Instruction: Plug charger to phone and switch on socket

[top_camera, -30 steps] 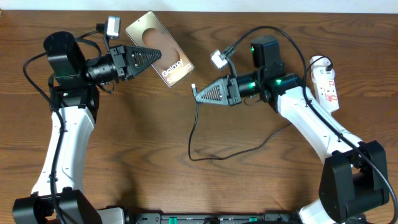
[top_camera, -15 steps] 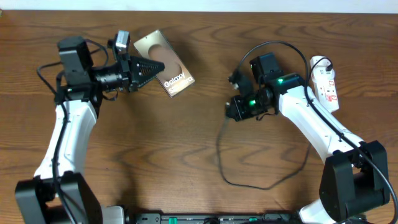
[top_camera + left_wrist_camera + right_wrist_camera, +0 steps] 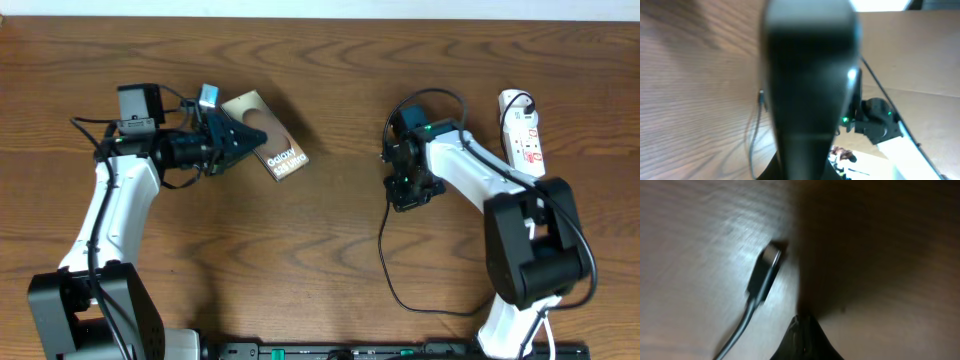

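The phone (image 3: 275, 150), bronze with white "Galaxy" text, hangs tilted left of centre with my left gripper (image 3: 250, 137) shut on its left side. In the left wrist view it is a dark blurred slab (image 3: 810, 75) rising from the jaws. My right gripper (image 3: 408, 198) points down at the table right of centre, shut and holding nothing. The charger's small black plug (image 3: 767, 270) lies flat on the wood just left of the shut tips (image 3: 807, 325). Its thin cable (image 3: 385, 265) loops toward the front. The socket (image 3: 522, 130) lies at the far right.
The socket's white cord and plug (image 3: 512, 100) sit at its far end, away from the right arm's elbow. Thick black arm cables arch over the right wrist (image 3: 440, 95). The table's front edge carries a black rail (image 3: 330, 350).
My left gripper carried the phone a little right and toward the front. The right arm swung right and turned its gripper downward; the charger cable slid right with it.
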You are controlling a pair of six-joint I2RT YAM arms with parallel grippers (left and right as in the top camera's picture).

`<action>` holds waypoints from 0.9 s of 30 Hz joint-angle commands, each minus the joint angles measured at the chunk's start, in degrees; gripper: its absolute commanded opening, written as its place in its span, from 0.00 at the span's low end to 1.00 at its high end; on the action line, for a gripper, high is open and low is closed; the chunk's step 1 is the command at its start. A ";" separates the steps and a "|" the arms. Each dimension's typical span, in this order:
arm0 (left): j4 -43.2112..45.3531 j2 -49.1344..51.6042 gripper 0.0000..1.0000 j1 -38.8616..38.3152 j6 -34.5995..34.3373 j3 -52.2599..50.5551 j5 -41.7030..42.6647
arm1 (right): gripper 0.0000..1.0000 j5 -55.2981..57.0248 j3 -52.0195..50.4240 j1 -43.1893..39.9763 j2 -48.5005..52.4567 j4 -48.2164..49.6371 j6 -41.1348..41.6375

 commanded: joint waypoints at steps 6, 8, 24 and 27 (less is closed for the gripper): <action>-10.99 -0.50 0.07 -6.62 10.86 1.38 -18.47 | 0.22 0.98 1.33 -0.44 3.21 1.97 5.57; -11.04 -0.50 0.07 -7.37 11.04 1.38 -18.60 | 0.31 0.98 3.04 -0.44 2.47 0.44 5.77; -15.82 -0.39 0.07 -9.94 5.62 1.38 -46.31 | 0.30 -4.42 4.39 2.60 -0.02 -3.87 19.65; -16.52 0.11 0.07 -12.79 4.94 1.38 -50.16 | 0.31 -2.34 4.37 3.43 -0.02 -3.54 21.51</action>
